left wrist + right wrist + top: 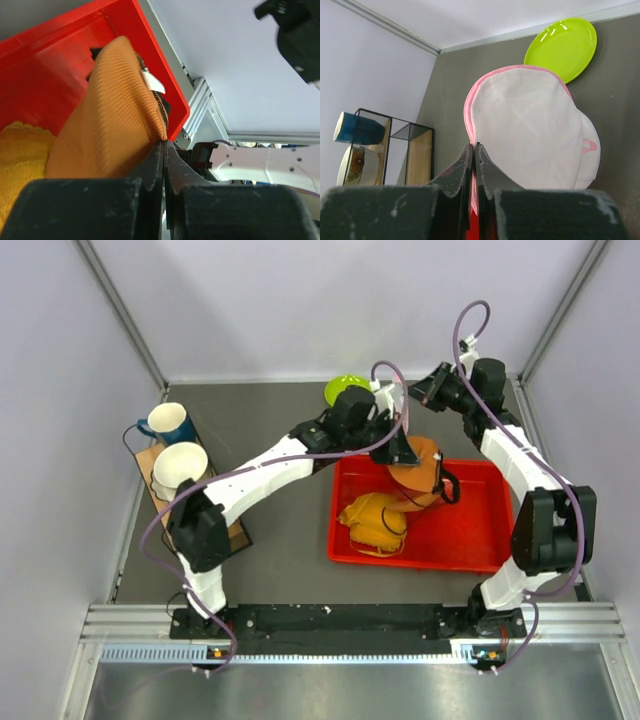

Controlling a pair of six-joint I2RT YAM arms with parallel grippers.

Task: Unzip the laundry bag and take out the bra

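The bra (415, 472) is out of the bag, an orange ribbed cup lifted over the red tray (470, 530), with a separate yellow garment lying in the tray. My left gripper (404, 448) is shut on the edge of the orange cup (110, 115), its jaws pinched together at the fabric (165, 145). My right gripper (420, 392) is shut on the pink trim of the laundry bag (530, 130), a white mesh pouch held up above the dark table; its jaws (474, 146) pinch the rim.
A lime-green plate (343, 390) lies at the back of the table, behind the bag (565, 47). A wire rack at the left holds a blue mug (170, 423) and a white bowl (180, 466). The red tray's wall (50, 75) is well below the left gripper.
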